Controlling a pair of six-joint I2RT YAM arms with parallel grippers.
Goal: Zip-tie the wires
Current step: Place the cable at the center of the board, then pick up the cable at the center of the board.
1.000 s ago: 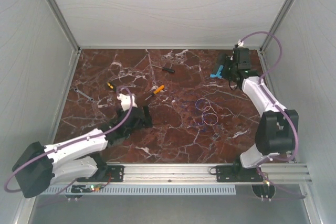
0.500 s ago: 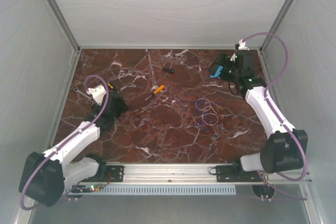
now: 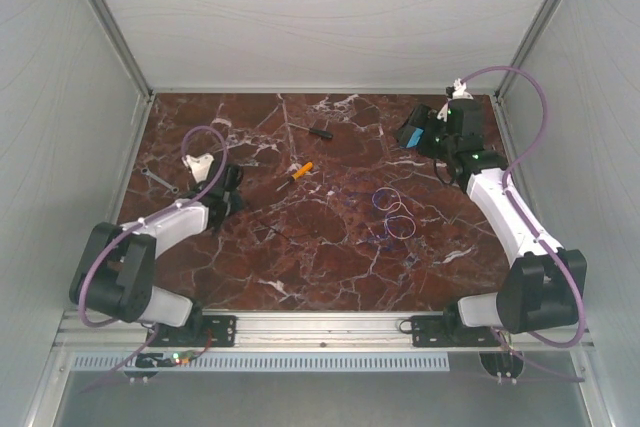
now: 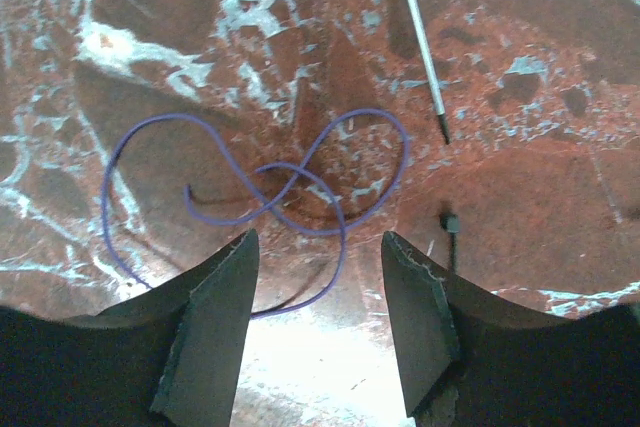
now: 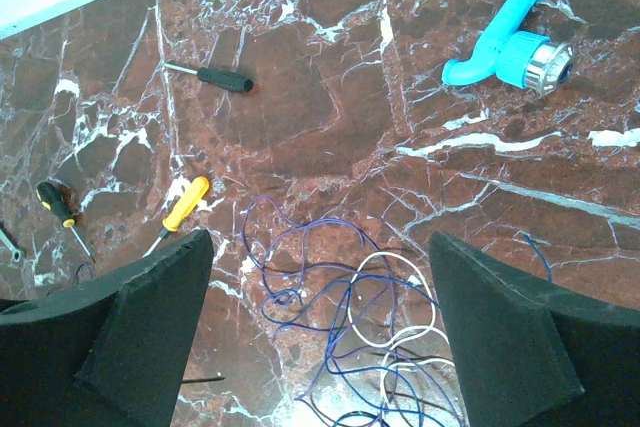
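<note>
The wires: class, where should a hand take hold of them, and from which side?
Pinch the middle of the wires, where purple and white loops overlap and bunch, coming straight down from above. They lie flat on the table, so a sideways approach would likely slip past them.

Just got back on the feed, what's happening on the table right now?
Nothing is gripped. The left hand hangs open over a loose purple wire on the table's left side. The right hand, open wide, is at the far right, looking down on the wire tangle. No tie is visible on it.
</note>
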